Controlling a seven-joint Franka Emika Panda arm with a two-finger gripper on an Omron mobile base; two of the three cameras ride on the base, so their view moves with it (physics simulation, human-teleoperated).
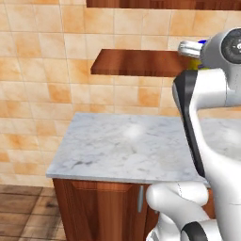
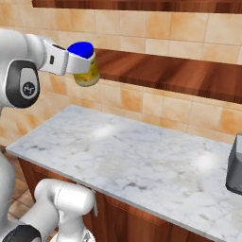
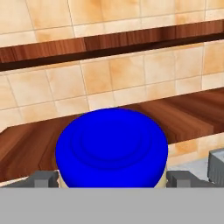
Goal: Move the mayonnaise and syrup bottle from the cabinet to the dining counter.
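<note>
The gripper (image 2: 81,64) stands with its jaws wide on either side of the mayonnaise (image 2: 85,64), apparently clasping the jar, though actual contact is hard to judge. The jar is just off the front edge of the cabinet (image 2: 160,72), above the marble counter (image 2: 142,165)

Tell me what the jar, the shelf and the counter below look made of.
The jar: glossy blue lid and pale cream body, probably plastic, possibly glass; the sheen leaves it open. The shelf: dark reddish-brown wood, with visible grain streaks and a smooth finish. The counter: polished white-grey marble or a lookalike, with grey veins and soft highlights.
</note>
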